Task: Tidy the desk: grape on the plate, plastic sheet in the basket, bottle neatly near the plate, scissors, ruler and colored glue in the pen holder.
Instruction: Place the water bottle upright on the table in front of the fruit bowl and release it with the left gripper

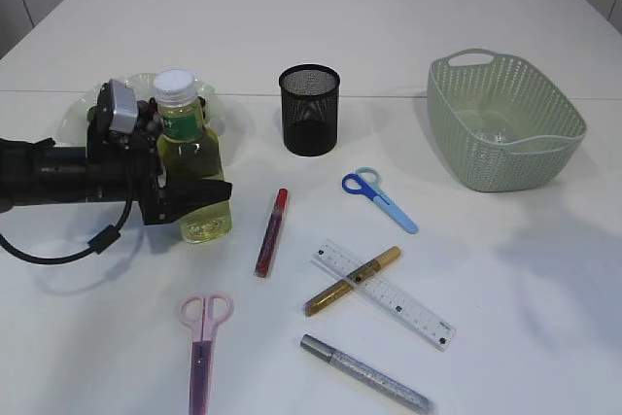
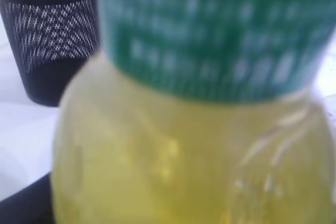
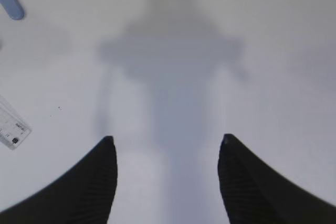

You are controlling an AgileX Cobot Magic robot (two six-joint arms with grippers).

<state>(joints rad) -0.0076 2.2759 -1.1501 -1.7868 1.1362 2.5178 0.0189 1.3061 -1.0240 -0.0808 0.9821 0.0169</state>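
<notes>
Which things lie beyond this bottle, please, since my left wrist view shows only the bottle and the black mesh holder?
Observer: A green basket sits far right of the pen holder.
Operator: Is the bottle upright?
Observer: Yes, the bottle stands upright at the front edge of the plate.
Operator: What lies loose?
Observer: Blue scissors, pink scissors, the ruler, and red glue, gold glue and silver glue.

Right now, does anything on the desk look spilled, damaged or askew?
Nothing is spilled or broken. The bottle stands upright in front of the plate. The one untidy spot: the gold glue pen lies crossed over the ruler. The pen holder and basket stand upright.
</notes>
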